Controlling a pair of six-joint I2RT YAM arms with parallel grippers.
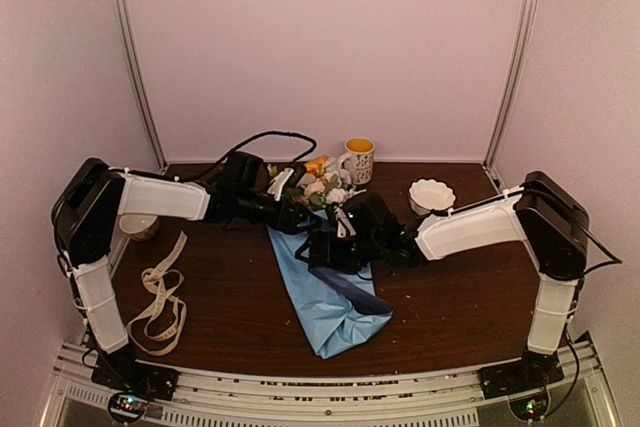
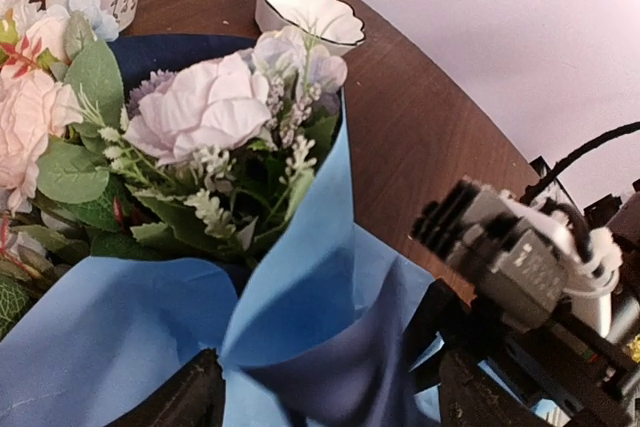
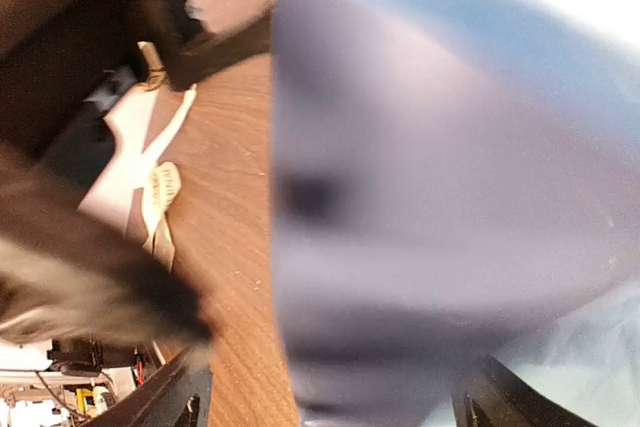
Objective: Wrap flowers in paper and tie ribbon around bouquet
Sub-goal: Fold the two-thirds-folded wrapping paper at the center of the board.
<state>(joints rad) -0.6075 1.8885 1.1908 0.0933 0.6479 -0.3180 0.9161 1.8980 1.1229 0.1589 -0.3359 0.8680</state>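
The flowers (image 1: pixel 322 187), pale pink and white blooms with green leaves (image 2: pixel 200 117), lie near the table's back middle with the light blue paper (image 1: pixel 335 302) folded loosely up around their stems (image 2: pixel 310 277). My left gripper (image 2: pixel 330 402) is open, its fingers wide either side of the paper's folded neck. My right gripper (image 3: pixel 330 402) is also open, with a blurred navy face of the paper (image 3: pixel 420 197) close between its fingers. Both grippers meet at the bundle's middle, the left gripper (image 1: pixel 298 215) just behind the right gripper (image 1: pixel 325 245). The cream ribbon (image 1: pixel 160 297) lies looped at the front left.
A patterned mug (image 1: pixel 358 159) stands just behind the flowers. A white scalloped bowl (image 1: pixel 431 195) sits at the back right. Another small bowl (image 1: pixel 138 225) is under the left arm. The right arm's wrist (image 2: pixel 520 257) is close beside the bundle. Walls enclose the table.
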